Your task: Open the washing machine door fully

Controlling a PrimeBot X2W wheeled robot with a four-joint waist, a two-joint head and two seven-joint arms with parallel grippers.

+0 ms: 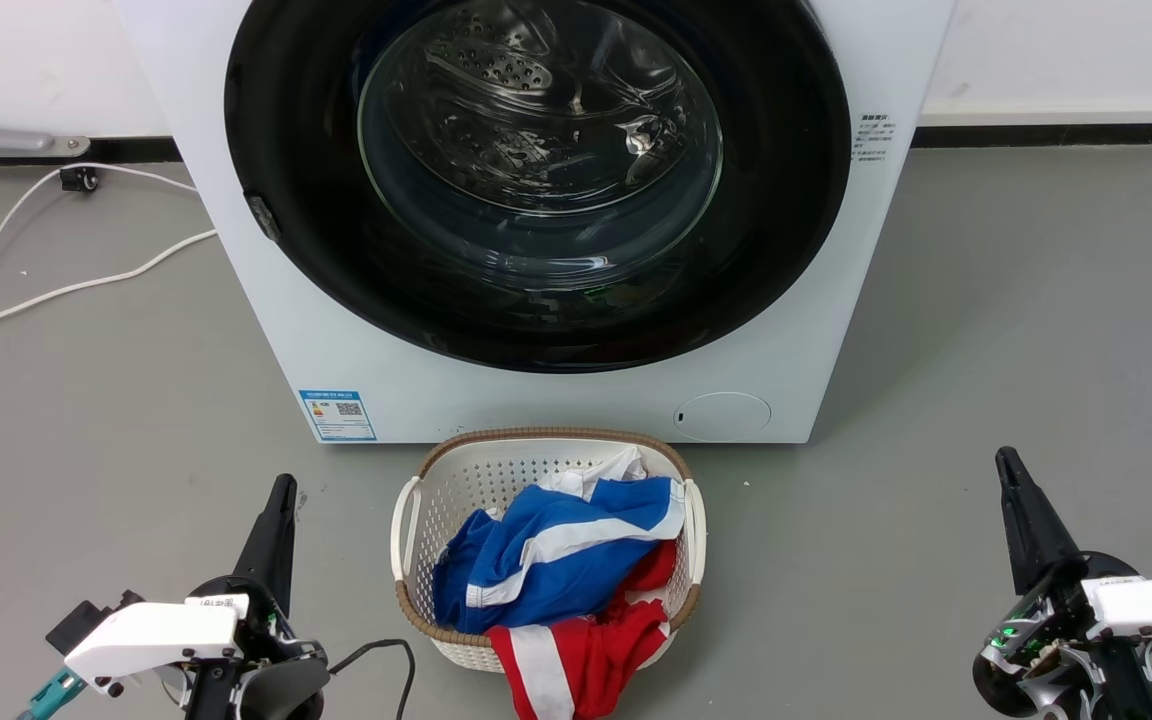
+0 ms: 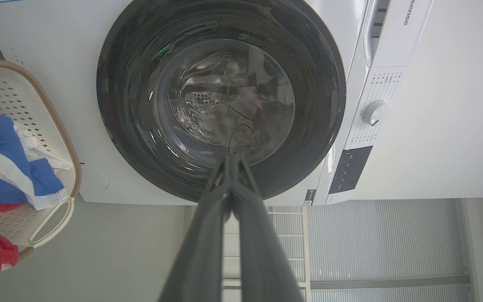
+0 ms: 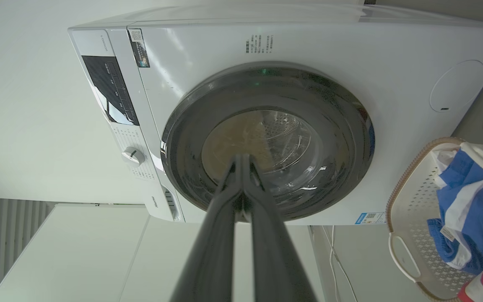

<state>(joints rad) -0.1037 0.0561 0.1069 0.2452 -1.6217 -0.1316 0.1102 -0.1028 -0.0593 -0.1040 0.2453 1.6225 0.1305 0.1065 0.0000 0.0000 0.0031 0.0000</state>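
Observation:
The white washing machine (image 1: 796,330) stands straight ahead on the grey floor. Its round black-rimmed door (image 1: 276,130) with the clear glass bowl lies flat against the front, closed. My left gripper (image 1: 281,487) sits at the lower left, shut and empty, well short of the machine. My right gripper (image 1: 1007,460) sits at the lower right, likewise shut and empty. In the left wrist view the shut fingers (image 2: 208,218) point at the door (image 2: 124,84). From the right wrist, the fingers (image 3: 220,218) also point at the door (image 3: 346,126), with the machine's front (image 3: 392,54) around it.
A white laundry basket (image 1: 416,500) holding blue, white and red clothes stands on the floor just before the machine, between my grippers. White cables (image 1: 86,285) trail over the floor at the left. A control dial (image 2: 376,112) sits on the machine's panel.

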